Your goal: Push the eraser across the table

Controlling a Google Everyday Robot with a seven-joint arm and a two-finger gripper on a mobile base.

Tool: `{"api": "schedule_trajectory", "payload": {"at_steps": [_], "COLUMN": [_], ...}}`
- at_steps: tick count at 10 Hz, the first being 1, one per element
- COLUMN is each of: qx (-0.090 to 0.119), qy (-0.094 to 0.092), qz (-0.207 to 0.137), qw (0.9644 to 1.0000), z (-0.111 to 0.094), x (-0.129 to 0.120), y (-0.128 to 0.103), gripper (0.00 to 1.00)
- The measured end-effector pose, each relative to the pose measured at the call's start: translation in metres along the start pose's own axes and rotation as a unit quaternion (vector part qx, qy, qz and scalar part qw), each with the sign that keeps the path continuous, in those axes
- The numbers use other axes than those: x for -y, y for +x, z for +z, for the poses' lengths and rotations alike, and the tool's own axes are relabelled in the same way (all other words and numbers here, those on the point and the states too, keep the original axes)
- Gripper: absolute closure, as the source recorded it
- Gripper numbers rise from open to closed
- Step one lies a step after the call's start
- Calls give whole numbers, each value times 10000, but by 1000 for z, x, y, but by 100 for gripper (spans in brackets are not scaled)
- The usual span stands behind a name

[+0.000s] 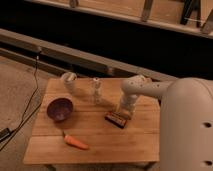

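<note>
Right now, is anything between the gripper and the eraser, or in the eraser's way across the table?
Nothing visible separates the gripper from the eraser beside it. Toward the picture's left, the purple bowl on the table might block it.

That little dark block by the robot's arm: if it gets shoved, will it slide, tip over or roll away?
The eraser lies flat and low, so it should probably slide rather than tip or roll. It looks like a stiff block, so bending seems unlikely. The pincer stands close beside it, on its far right side.
</note>
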Motion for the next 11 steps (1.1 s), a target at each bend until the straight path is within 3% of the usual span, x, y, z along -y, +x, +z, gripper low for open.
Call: {"api": "schedule_trajectory", "payload": {"at_steps": [5,11], "qx": [-176,-304], "qy": [143,175], "qz": [-520,-791], "qw": [9984,9963], "z": [5,10], "x": [-32,-52], "y": [19,29], "gripper": [35,35]}}
